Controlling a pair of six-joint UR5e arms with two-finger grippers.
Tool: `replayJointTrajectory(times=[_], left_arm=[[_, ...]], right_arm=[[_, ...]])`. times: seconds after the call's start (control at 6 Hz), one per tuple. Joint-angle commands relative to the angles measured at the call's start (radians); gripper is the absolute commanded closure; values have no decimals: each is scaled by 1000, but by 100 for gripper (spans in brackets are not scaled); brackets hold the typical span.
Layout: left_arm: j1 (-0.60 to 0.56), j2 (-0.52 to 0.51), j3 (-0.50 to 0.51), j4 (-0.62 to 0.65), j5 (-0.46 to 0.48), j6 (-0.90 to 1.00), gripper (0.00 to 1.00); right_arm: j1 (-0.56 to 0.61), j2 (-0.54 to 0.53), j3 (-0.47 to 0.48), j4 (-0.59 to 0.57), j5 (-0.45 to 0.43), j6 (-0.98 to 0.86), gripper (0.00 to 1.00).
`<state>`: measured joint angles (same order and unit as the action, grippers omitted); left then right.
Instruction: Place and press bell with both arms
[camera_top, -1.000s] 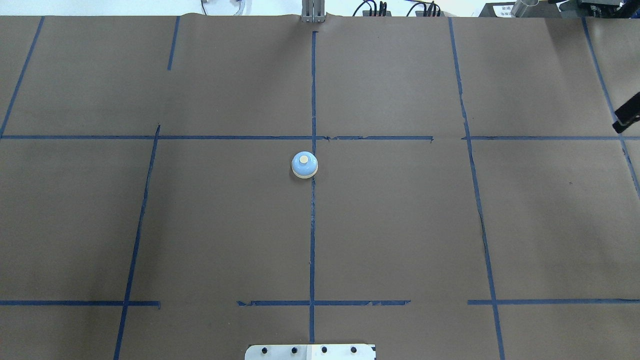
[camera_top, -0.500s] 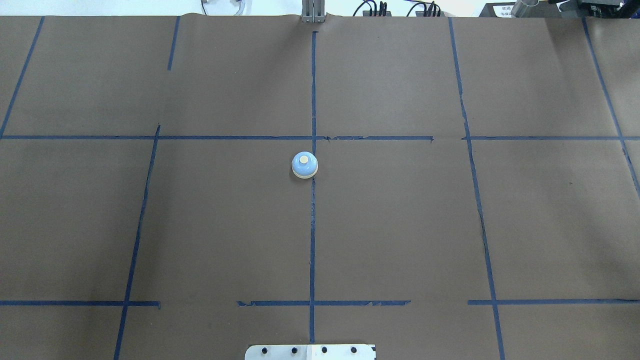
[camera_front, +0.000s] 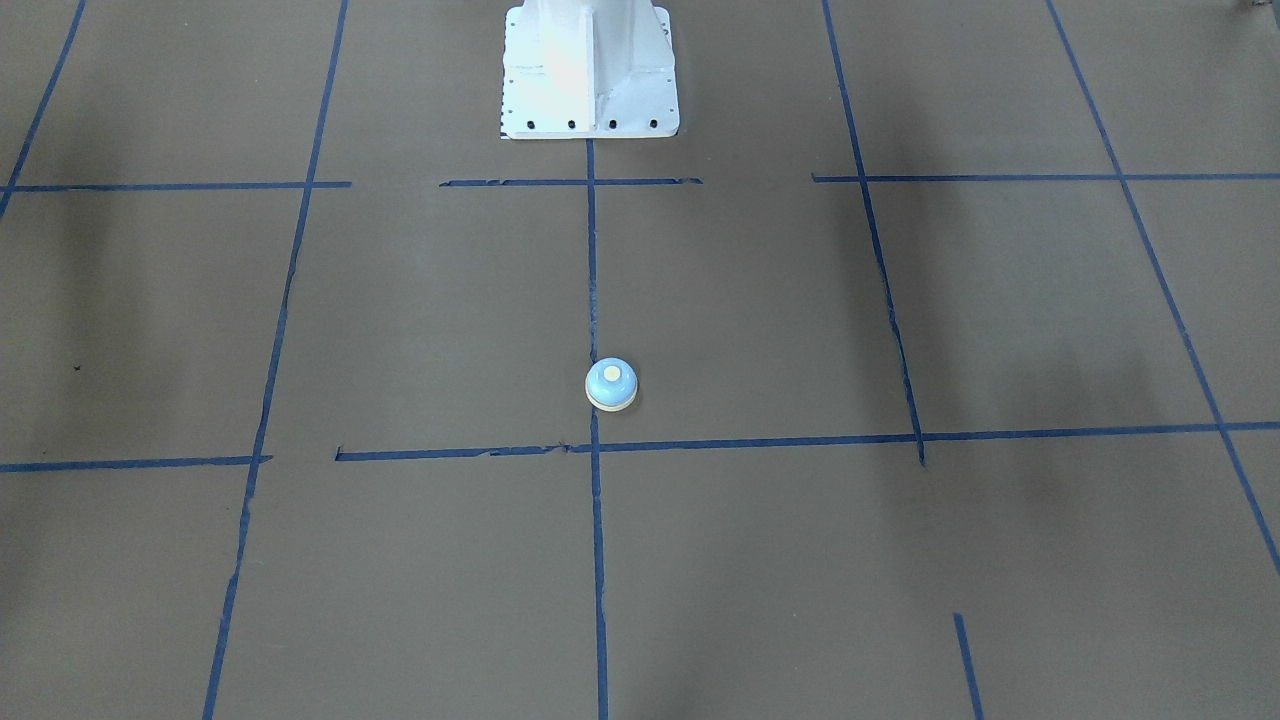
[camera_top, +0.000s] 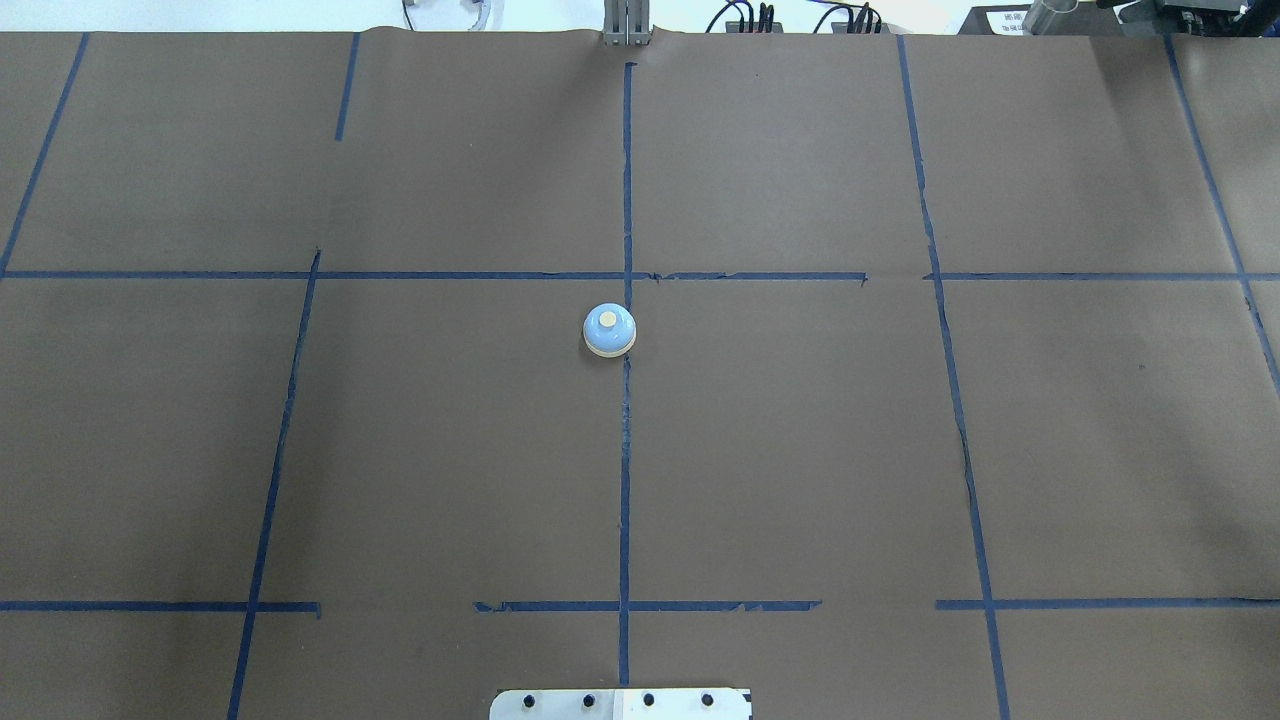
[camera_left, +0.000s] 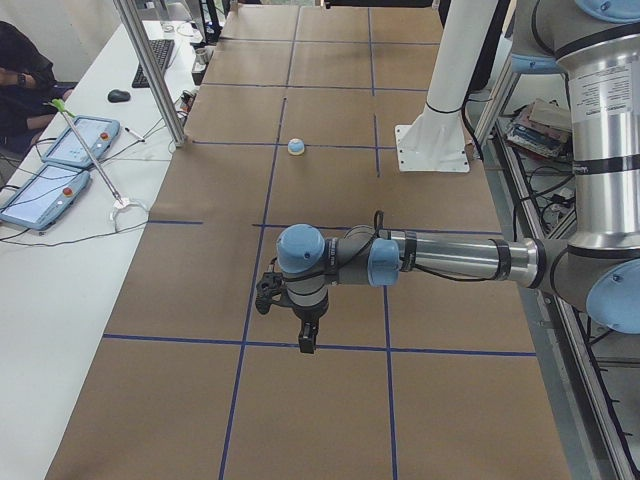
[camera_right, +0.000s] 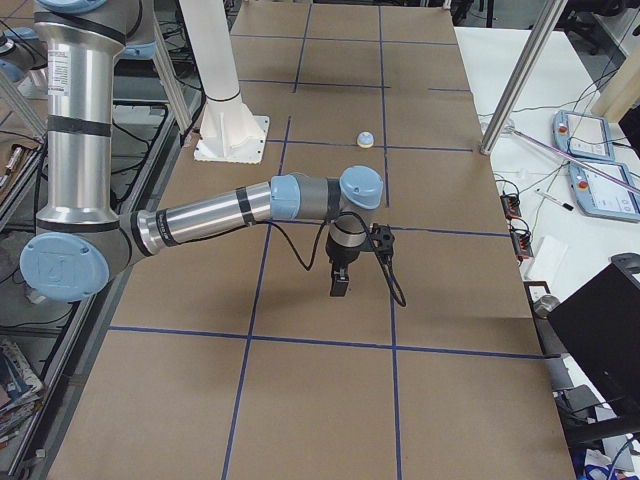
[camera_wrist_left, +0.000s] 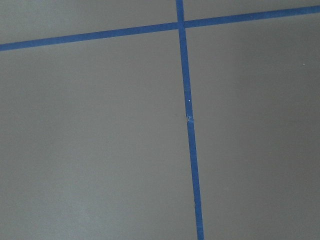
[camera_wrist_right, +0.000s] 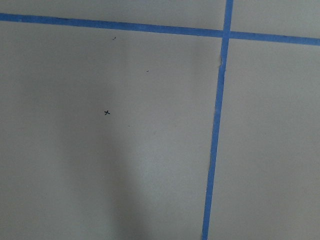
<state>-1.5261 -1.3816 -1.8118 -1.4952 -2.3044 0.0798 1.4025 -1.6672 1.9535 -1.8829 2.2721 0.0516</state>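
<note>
The light-blue bell with a cream button stands upright by the centre tape line, alone; it also shows in the front view and in both side views. My left gripper points down above the paper far to the bell's left side, seen only in the exterior left view; I cannot tell if it is open. My right gripper points down far to the bell's right side, seen only in the exterior right view; I cannot tell its state. Both wrist views show only brown paper and blue tape.
The white pedestal base stands at the table's robot side. Blue tape lines grid the brown paper. A metal post and a side table with tablets lie along the far edge.
A black gripper tip at the overhead view's right edge one second ago has left that view. The bell has not moved.
</note>
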Motion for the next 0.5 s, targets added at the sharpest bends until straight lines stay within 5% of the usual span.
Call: replayJointTrajectory(times=[0.0, 0.33], left_arm=[[1, 7, -4, 0, 0, 0, 0], [1, 7, -4, 0, 0, 0, 0]], right_arm=[[0, -5, 1, -1, 1, -1, 0], [1, -6, 1, -1, 1, -6, 0]])
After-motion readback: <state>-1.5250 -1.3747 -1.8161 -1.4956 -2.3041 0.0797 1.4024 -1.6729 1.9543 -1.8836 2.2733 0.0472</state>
